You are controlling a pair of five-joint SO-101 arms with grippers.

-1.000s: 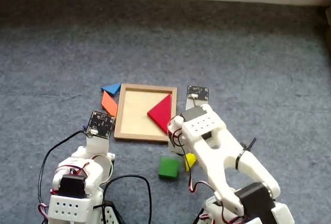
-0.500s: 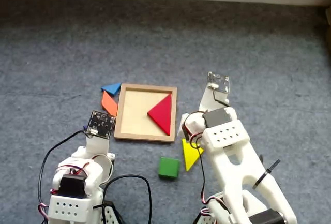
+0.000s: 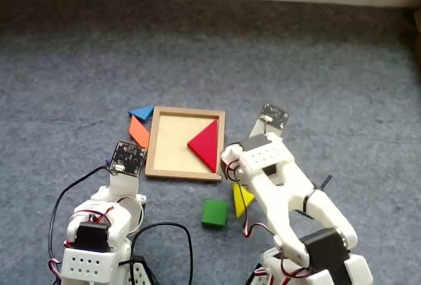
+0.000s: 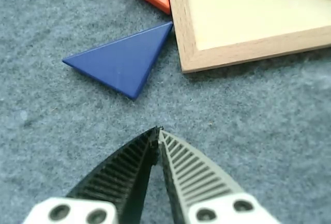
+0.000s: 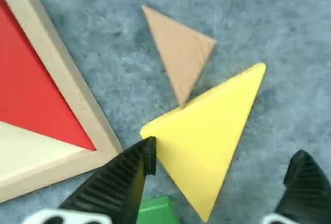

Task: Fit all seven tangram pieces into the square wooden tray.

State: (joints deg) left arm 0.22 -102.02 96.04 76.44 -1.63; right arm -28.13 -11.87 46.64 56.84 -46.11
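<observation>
While the right gripper (image 5: 225, 158) is hanging wide open and empty astride the yellow triangle (image 5: 207, 136), flat on the carpet (image 5: 289, 27) just off a corner of the wooden tray (image 5: 64, 74), that piece is looking thin, stiff and light, best pinched across its straight edges. The left gripper (image 4: 158, 133) is sitting closed on nothing beside the dark blue triangle (image 4: 121, 63). Beyond, the tray is holding just the red triangle (image 3: 207, 143).

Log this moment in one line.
tray: red triangle inside | right gripper: open over yellow triangle | left gripper: shut, near dark blue triangle | off tray: green square
</observation>
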